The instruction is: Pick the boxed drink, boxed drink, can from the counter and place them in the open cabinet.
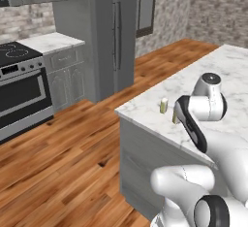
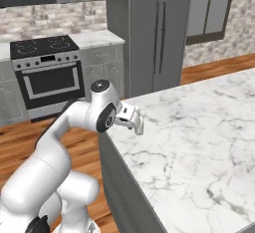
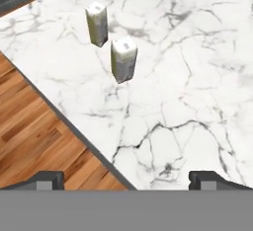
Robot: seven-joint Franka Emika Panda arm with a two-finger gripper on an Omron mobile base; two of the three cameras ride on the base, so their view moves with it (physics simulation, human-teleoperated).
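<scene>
Two boxed drinks (image 3: 123, 59) stand upper left on the counter (image 3: 197, 77); light, stiff cartons, best pinched across flat sides. The gripper (image 3: 127, 178) gapes wide, empty.

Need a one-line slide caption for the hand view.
Open gripper hovering above two upright boxed drinks near the marble counter edge.

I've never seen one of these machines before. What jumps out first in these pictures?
The big white robot arm reaches over the corner of a white marble counter. Two small cream boxed drinks stand upright, close together but apart, near the counter's edge; the open gripper hangs above with nothing in it. Behind lie a warm wood floor and a steel oven.
</scene>
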